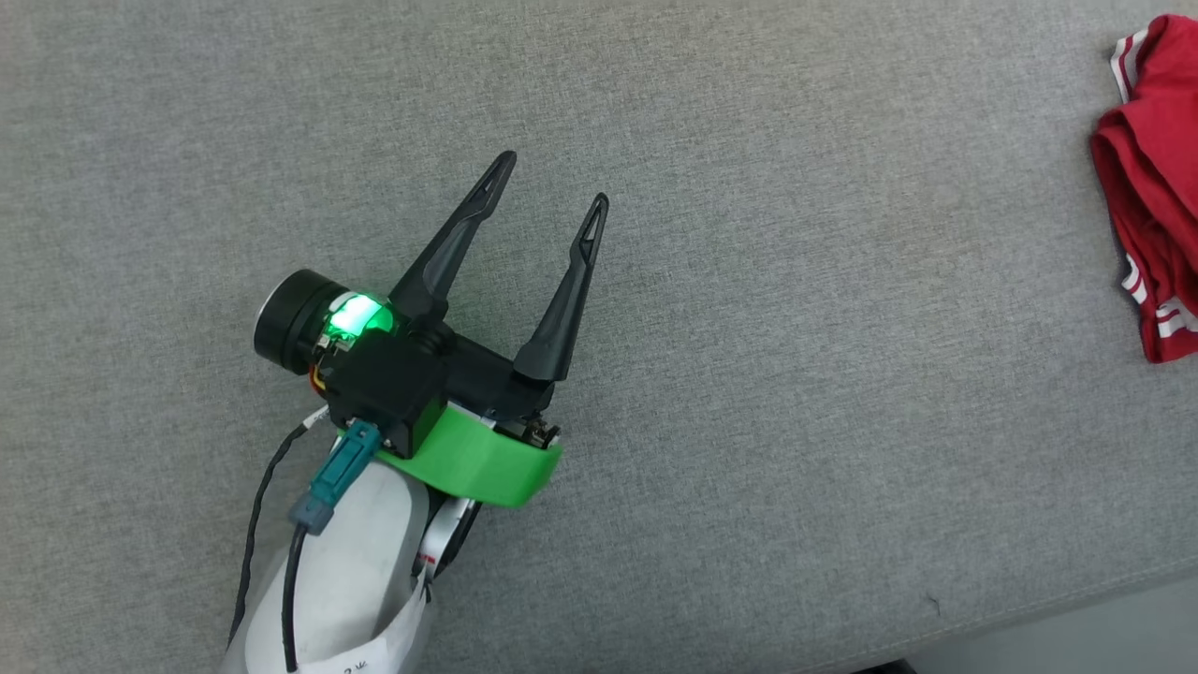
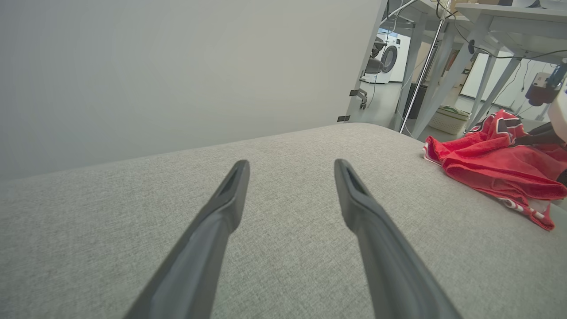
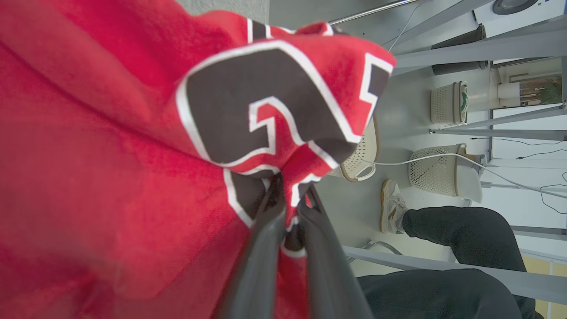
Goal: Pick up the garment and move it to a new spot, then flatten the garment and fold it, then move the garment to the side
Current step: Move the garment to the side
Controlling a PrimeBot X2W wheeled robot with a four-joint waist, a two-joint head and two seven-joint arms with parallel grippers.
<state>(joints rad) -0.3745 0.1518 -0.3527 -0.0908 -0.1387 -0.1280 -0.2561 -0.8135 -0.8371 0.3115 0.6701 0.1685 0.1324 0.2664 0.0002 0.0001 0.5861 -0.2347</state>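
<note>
Lying at the right, the garment (image 1: pixel 1156 178) is pinched by the right gripper (image 3: pixel 290 195); the left gripper (image 1: pixel 552 180) is spread.

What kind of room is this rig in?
Likely a lab or test workshop, not a home: metal-legged workbenches, a washing machine at the back, laundry baskets on the floor.

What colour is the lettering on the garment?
Lettering: black, outlined white, on the red garment. Best in the right wrist view.
</note>
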